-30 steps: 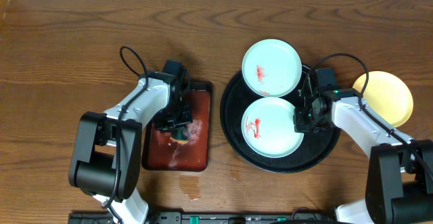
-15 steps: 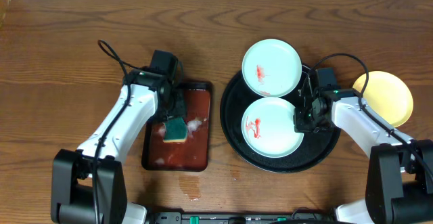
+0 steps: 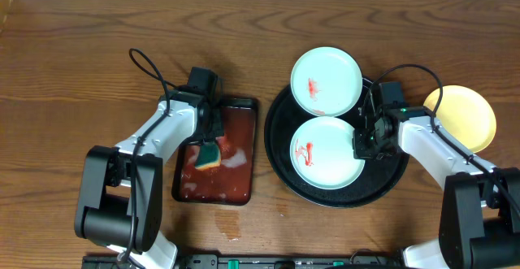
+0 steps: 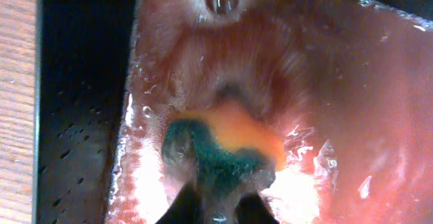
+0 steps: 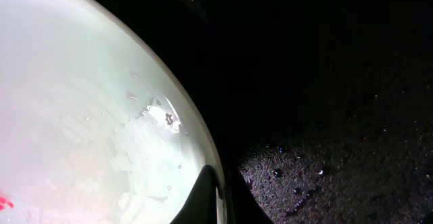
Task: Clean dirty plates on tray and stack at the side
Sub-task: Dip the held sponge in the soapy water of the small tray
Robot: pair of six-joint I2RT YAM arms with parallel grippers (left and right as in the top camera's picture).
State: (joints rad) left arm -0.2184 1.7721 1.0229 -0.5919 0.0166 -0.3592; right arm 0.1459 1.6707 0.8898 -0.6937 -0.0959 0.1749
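Jaws of the left gripper (image 4: 218, 207) are pinched narrow onto the sponge (image 4: 220, 160), which sits right between them and pokes out just ahead, down in the sudsy water of the small reddish tray (image 3: 236, 184). That's the bit that changes: half a second back those jaws are already shut on the sponge, and now they're still shut on it, with the arm folded in closer. Looks to me like a small shift of the sponge in the tray while soaking it. Over on the other side nothing moves at all. The right gripper (image 5: 220, 197) has its jaws closed thin on the rim of the mint plate (image 3: 325, 151), the plate spreading out to the left of them, with the black tray (image 3: 280, 171) underneath and to the right. The red smears (image 3: 305, 151) are on the far side of that plate from the jaws, so it's not wiped yet. A second mint plate (image 3: 327, 80), also smeared, is just beyond the right jaws, overlapping the black tray's rim. The yellow plate (image 3: 461, 116) sits on the table (image 3: 81, 58) behind them, off the black tray. My read is that the sponge is loaded, the plate is pinned, and scrubbing comes next.
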